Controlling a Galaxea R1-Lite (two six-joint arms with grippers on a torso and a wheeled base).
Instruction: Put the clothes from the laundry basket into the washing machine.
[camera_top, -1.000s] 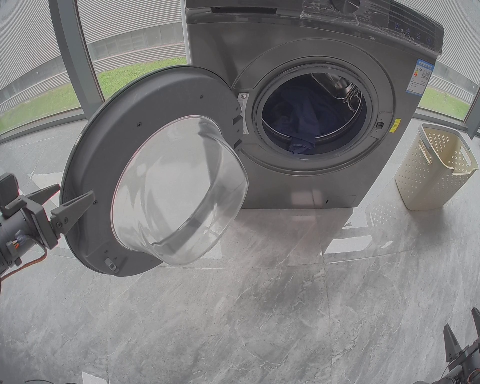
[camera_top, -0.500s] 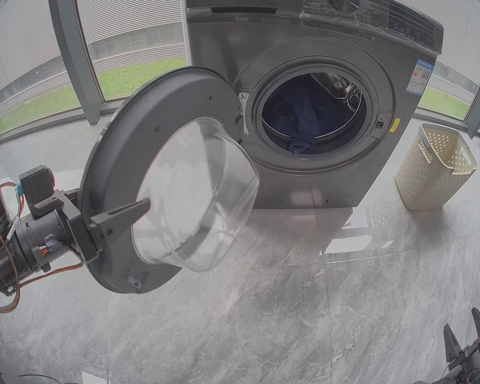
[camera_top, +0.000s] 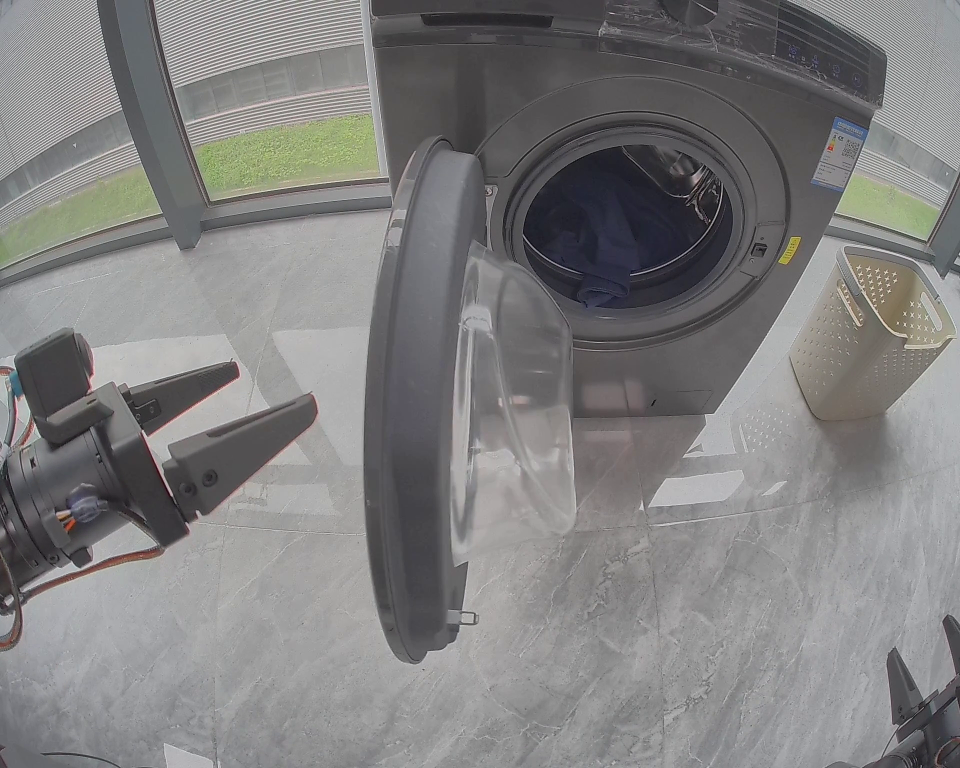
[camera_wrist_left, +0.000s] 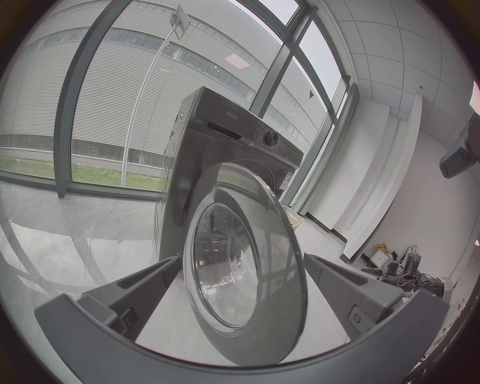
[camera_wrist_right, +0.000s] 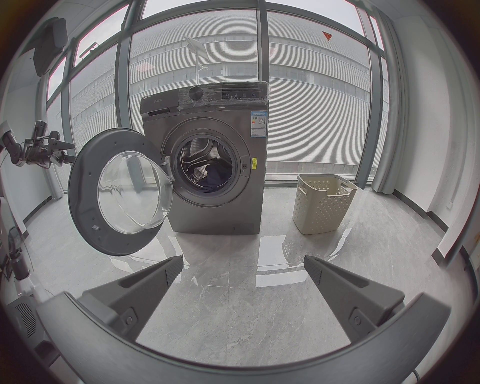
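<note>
1. Grey marble floor tiles (camera_top: 600, 650) carry a grey front-loading washing machine (camera_top: 640, 380). A cream perforated laundry basket (camera_top: 870, 340) stands upright on the floor near the machine's right side, apart from it.
2. Dark blue clothes (camera_top: 600, 240) lie inside the drum, with one fold hanging over the front lip of the round opening.
3. The machine's door (camera_top: 415, 400) is hinged at the left of the opening and stands out from the front, nearly edge-on in the head view. Its clear bowl-shaped pane (camera_top: 515, 400) bulges toward the right.
4. The left gripper (camera_top: 277, 385) hovers to the left of the door, on its outer side and clear of it. Its fingers (camera_top: 240, 440) are spread wide and hold nothing.
5. The right gripper (camera_wrist_right: 243, 260) sits low and well back from the machine. Its fingers are spread wide and empty, with the machine and basket showing beyond them.
6. Tall windows (camera_top: 270, 90) behind the machine look onto a strip of grass.
</note>
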